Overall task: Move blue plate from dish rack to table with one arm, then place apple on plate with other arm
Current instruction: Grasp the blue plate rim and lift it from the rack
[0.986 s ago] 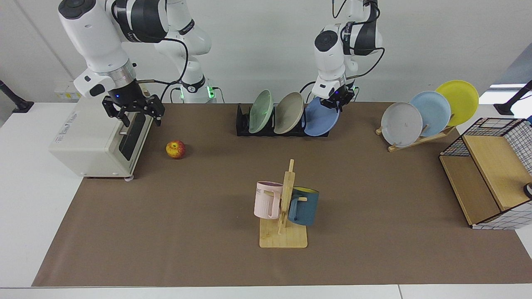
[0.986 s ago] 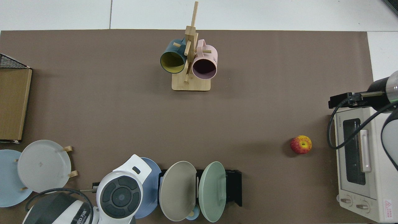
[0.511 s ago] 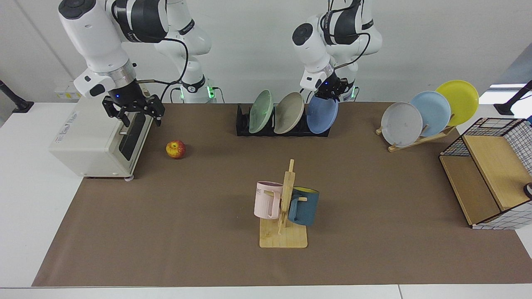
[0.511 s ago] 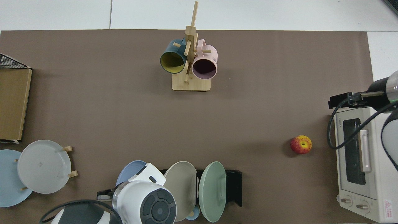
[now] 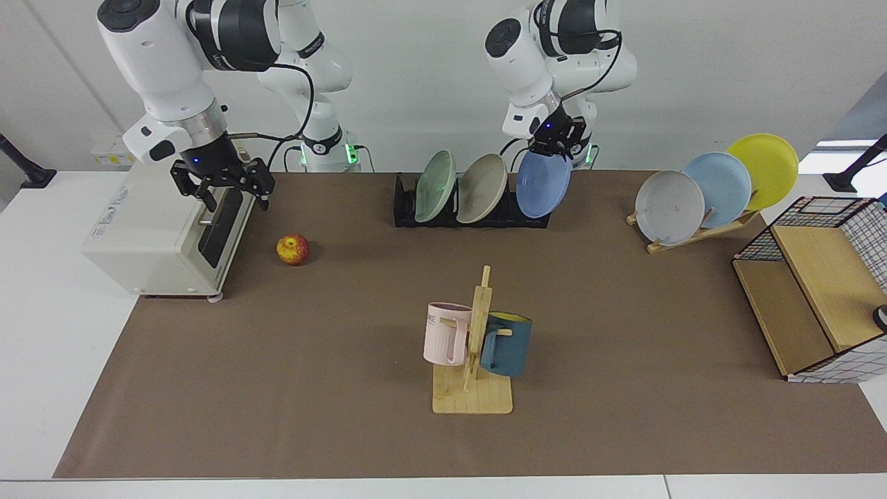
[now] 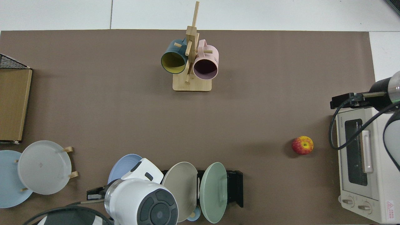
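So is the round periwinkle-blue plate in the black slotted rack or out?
Out: the blue plate hangs from the left gripper, beside the black dish rack.

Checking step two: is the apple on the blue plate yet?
No, the apple sits on the brown mat near the toaster oven, far from the blue plate.

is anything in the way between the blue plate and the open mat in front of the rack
Nothing visible. The left tool holds the blue plate at the dish rack end; the mat ahead is bare, the mug stand farther out.
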